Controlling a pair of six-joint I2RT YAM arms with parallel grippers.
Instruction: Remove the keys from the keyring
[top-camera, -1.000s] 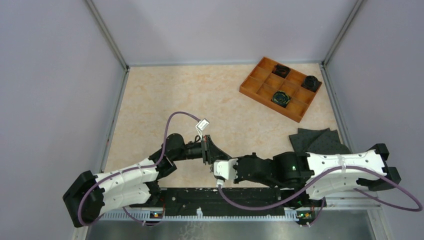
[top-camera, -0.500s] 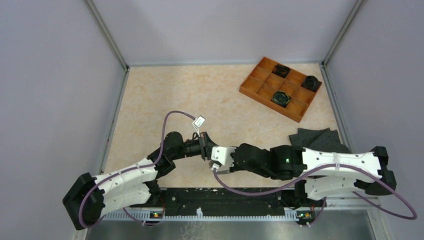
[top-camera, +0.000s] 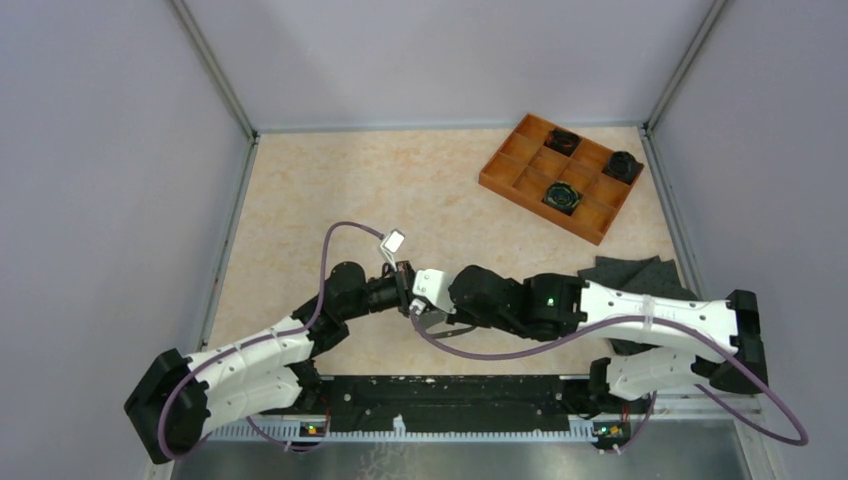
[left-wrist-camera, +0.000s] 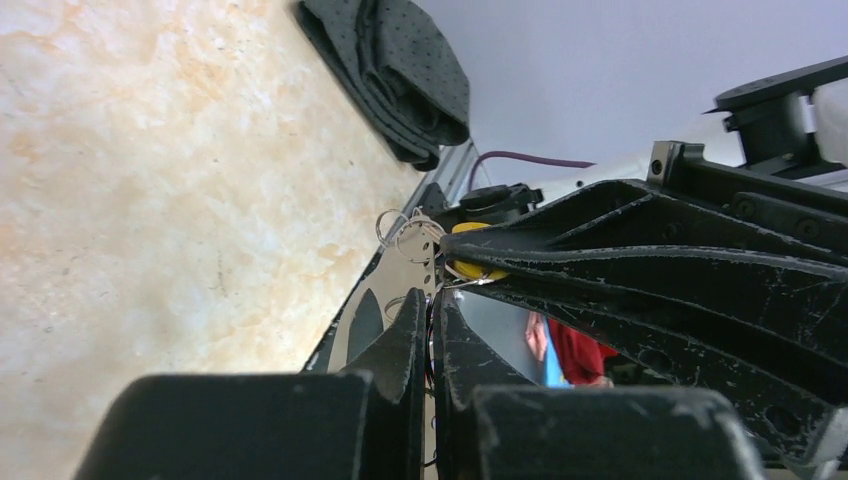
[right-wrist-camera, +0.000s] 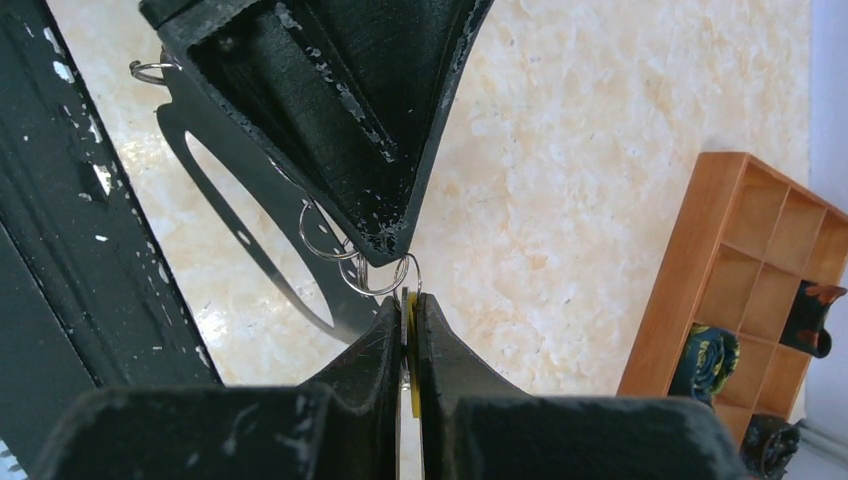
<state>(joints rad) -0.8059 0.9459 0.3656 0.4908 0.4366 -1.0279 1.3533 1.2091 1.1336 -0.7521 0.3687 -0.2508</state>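
My left gripper (top-camera: 404, 291) and right gripper (top-camera: 418, 296) meet tip to tip above the floor near the front. In the left wrist view the left gripper (left-wrist-camera: 432, 305) is shut on the flat grey keyring (left-wrist-camera: 410, 275), edge on. Small wire rings (left-wrist-camera: 405, 232) and the keys' yellow tag (left-wrist-camera: 475, 262) hang at its tip, against the right gripper's black fingers (left-wrist-camera: 650, 260). In the right wrist view the right gripper (right-wrist-camera: 410, 303) is shut on the keys (right-wrist-camera: 411, 300), a thin yellow tag beside a dark metal blade. Wire rings (right-wrist-camera: 372, 277) link them to the keyring (right-wrist-camera: 340, 308).
An orange compartment tray (top-camera: 520, 160) with three dark rolled-up cloths stands at the back right and shows in the right wrist view (right-wrist-camera: 700, 250). A dark folded cloth (top-camera: 640, 280) lies on the right and shows in the left wrist view (left-wrist-camera: 400, 70). Grey walls enclose the beige floor.
The right arm has moved slightly away from the base, its gripper still against the left gripper's tip. The left gripper has shifted slightly left and back.
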